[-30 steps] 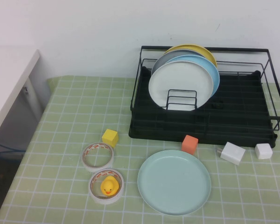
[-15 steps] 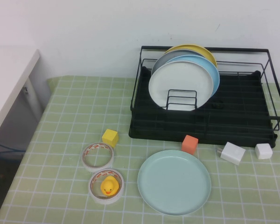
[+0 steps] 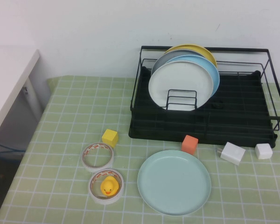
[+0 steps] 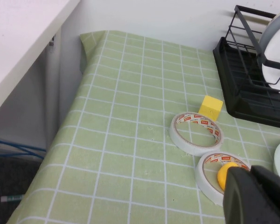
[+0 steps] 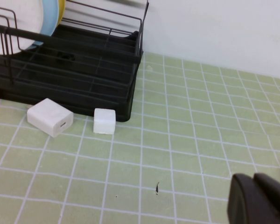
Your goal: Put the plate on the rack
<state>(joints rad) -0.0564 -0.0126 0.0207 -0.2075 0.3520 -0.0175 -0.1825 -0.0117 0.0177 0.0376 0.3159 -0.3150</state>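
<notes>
Mint-green, the plate point(image 3: 174, 181) lies flat near the rack point(image 3: 203, 126), untouched; the left gripper point(image 4: 256, 196) and right gripper point(image 5: 259, 204) are each shut, and a rim pinch could skid it into the orange cube point(image 3: 190, 143).

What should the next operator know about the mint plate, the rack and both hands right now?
Left hand: shut, empty, above the table's left side near the tape rolls.
Right hand: shut, empty, over the table right of the rack.
Plate: flat on the cloth at the front, just before the rack, beside the orange cube.
Done: nothing; the plate is ungrasped.
Left: grasp the plate, stand it in the rack in front of the white plate.
</notes>
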